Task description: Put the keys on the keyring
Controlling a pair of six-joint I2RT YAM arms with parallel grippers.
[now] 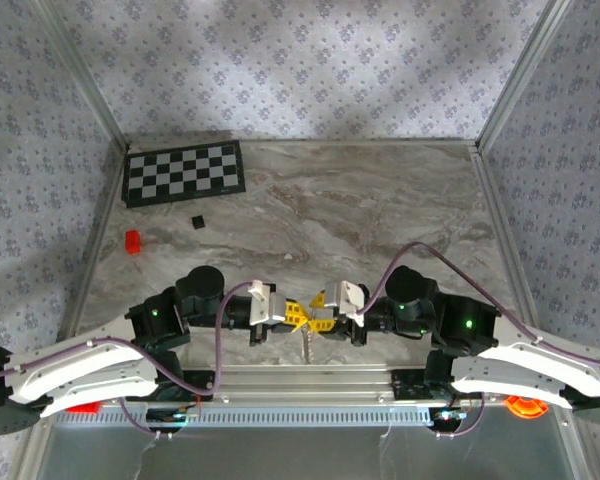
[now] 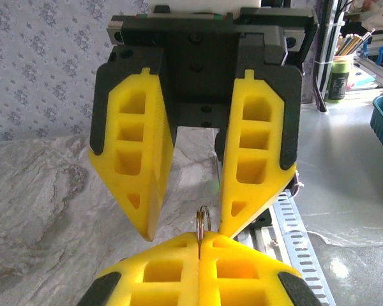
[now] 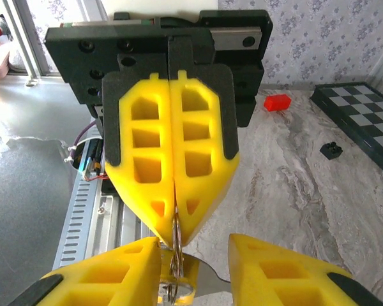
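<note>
— What do we see, biggest thing first?

— The grey marble table (image 1: 380, 210). A checkerboard (image 1: 185, 172) lies flat at its 11 o'clock corner. At 6 o'clock, by the near edge, our two arms meet nose to nose.

— And the claws?

— Our left claw (image 1: 296, 314) has its yellow fingers pressed together, pinching the keyring (image 2: 203, 218) at their tips. The ring stands edge-on and pokes out past them. Our right claw (image 1: 322, 312) faces it with fingers apart, one tip on either side of the ring's line, clamping nothing.

— Smaller things?

— A red block (image 1: 133, 241) sits at 9 o'clock near the left wall. A black cube (image 1: 196, 221) lies just beyond it, toward the checkerboard. Both are well apart from the claws.

— Where exactly is the ring?

— From overhead it hangs as a thin line at 6 o'clock of the two claws, over the table edge. From our right wrist it drops from the left claw's tips, close to our right claw's left finger.

— Any key?

— A flat silvery key (image 3: 207, 280) shows at the ring's lower end, in the gap between our right fingers. It is threaded on.
</note>
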